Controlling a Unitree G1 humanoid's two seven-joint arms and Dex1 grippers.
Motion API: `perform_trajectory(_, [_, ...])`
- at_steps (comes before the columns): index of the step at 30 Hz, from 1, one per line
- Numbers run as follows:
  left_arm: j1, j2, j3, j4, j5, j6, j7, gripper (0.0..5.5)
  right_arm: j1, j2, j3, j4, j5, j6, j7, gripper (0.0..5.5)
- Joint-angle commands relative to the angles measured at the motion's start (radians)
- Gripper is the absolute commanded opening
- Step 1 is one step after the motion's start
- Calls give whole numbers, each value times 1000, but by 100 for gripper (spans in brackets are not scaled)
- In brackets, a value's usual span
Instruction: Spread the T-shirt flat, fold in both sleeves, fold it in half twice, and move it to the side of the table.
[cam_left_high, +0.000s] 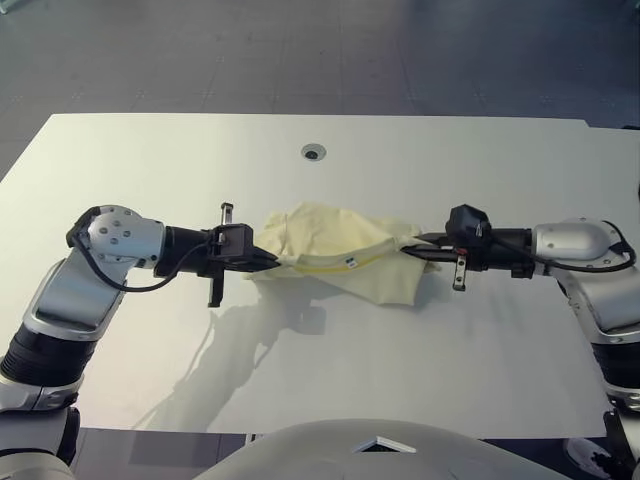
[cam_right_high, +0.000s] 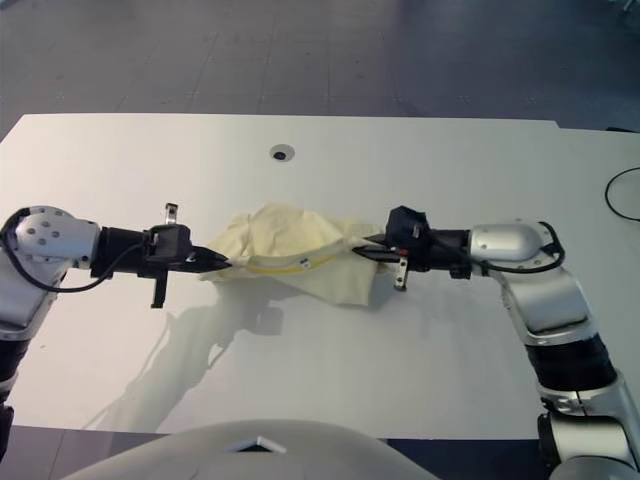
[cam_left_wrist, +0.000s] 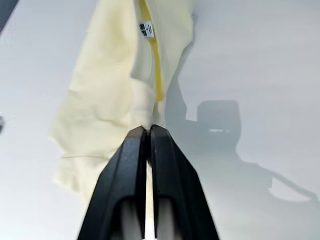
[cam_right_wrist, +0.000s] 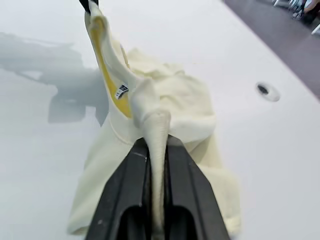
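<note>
A pale yellow T-shirt (cam_left_high: 335, 245) hangs bunched in the air over the middle of the white table (cam_left_high: 150, 160), stretched between both grippers. Its yellow collar band (cam_left_wrist: 156, 65) with a small label runs taut between them. My left gripper (cam_left_high: 275, 262) is shut on the shirt's left end, and the wrist view shows the black fingers (cam_left_wrist: 127, 165) pinched together on the cloth. My right gripper (cam_left_high: 412, 247) is shut on the right end, with a twisted strip of fabric (cam_right_wrist: 156, 150) clamped between its fingers. The lower folds of the shirt (cam_right_high: 345, 285) droop down to the table.
A small round cable hole (cam_left_high: 313, 152) sits in the table beyond the shirt. Bare tabletop lies all around the shirt, toward the far edge, both sides and the near edge. Dark floor (cam_left_high: 300, 50) surrounds the table.
</note>
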Motion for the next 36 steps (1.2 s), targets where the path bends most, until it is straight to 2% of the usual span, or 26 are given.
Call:
perform_trajectory(1, [-119,10,32,74,0,-13,8,79,-84,35,-20,46,-13,-54,-44,8])
perform_trajectory(8, [-286,-8,17,230,20,-75,-5,199,-192,83,-12,173,-78,-183,-105,8])
perform_trajectory(15, [-150,-16,-4,89,-22,-25,-9,301,-97,40,34,141,-119,-203,-51,8])
perform_trajectory(19, [-25,-84,-69,-36,-1,11,81,364,-37,33,63,161,-172,-217,-65,8])
perform_trajectory(20, [-5,-106,-86,-54,7,14,110,384,-28,34,66,166,-185,-222,-74,46])
perform_trajectory(24, [35,-216,-167,-49,105,-22,255,444,-11,31,74,188,-234,-244,-99,103])
perform_trajectory(29, [57,-285,-266,-12,213,-58,335,527,-20,33,68,194,-270,-249,-126,182])
perform_trajectory(36, [86,-411,-368,-9,260,54,428,407,-3,31,47,110,-247,-206,-137,300])
